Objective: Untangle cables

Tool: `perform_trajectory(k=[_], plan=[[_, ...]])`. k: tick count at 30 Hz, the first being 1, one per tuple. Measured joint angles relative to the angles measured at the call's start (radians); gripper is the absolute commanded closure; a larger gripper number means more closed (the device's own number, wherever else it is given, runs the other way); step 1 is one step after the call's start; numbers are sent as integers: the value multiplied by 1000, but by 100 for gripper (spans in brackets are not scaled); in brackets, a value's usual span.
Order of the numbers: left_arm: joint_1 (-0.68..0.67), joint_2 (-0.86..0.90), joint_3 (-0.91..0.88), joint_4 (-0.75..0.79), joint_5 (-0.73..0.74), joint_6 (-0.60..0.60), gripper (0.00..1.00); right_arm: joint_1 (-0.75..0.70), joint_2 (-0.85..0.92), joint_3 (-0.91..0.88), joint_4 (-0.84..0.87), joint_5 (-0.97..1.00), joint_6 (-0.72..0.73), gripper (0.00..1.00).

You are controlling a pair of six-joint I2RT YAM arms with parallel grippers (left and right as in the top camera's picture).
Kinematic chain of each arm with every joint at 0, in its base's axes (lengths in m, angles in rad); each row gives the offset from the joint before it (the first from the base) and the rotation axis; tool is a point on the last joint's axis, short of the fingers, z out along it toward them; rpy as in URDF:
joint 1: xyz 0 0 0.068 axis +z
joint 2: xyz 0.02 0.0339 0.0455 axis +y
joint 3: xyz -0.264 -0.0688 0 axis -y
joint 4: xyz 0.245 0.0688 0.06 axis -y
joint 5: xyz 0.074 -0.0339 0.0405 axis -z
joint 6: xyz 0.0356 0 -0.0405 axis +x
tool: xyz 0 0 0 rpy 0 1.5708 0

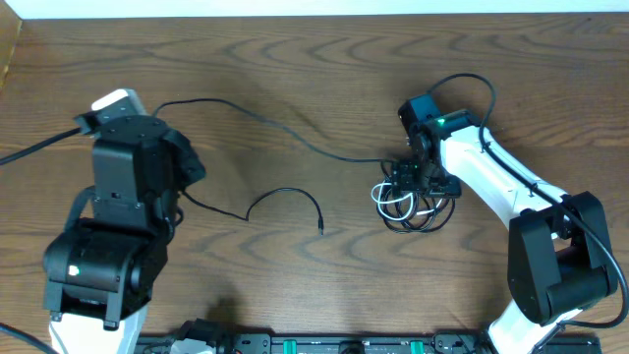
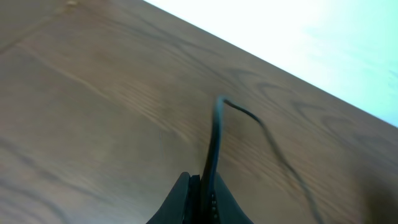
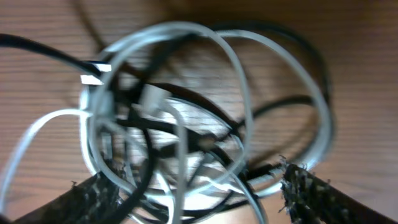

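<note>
Cable tangle (image 1: pixel 408 202) lay at 3 o'clock on the table (image 1: pixel 295 79), directly under the right gripper (image 3: pixel 202 180), whose fingers were spread astride it. At 9 o'clock, well apart, the left gripper (image 2: pixel 199 182) pinched a black cable (image 2: pixel 214 137).

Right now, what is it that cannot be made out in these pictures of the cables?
- Left pincer: in the overhead view the left arm hides it. The left wrist view is blurred, so the long black cable it grips shows no detail.
- Tangle: too small in the overhead view and partly under the right pincer, so the crossings are unclear.
- Right wrist view: blurred, loops cut off by the edges, and plug ends cannot be told.
</note>
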Motion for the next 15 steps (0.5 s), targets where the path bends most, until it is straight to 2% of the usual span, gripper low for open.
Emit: perform_trajectory(k=[10, 13, 15], plan=[[248, 0, 0, -61, -27, -19, 93, -79, 0, 0, -39, 121, 92, 31], [309, 0, 0, -80, -24, -26, 92, -129, 0, 14, -71, 130, 98, 28], [343, 0, 0, -82, -17, -28, 93, -160, 0, 51, -117, 134, 103, 20]])
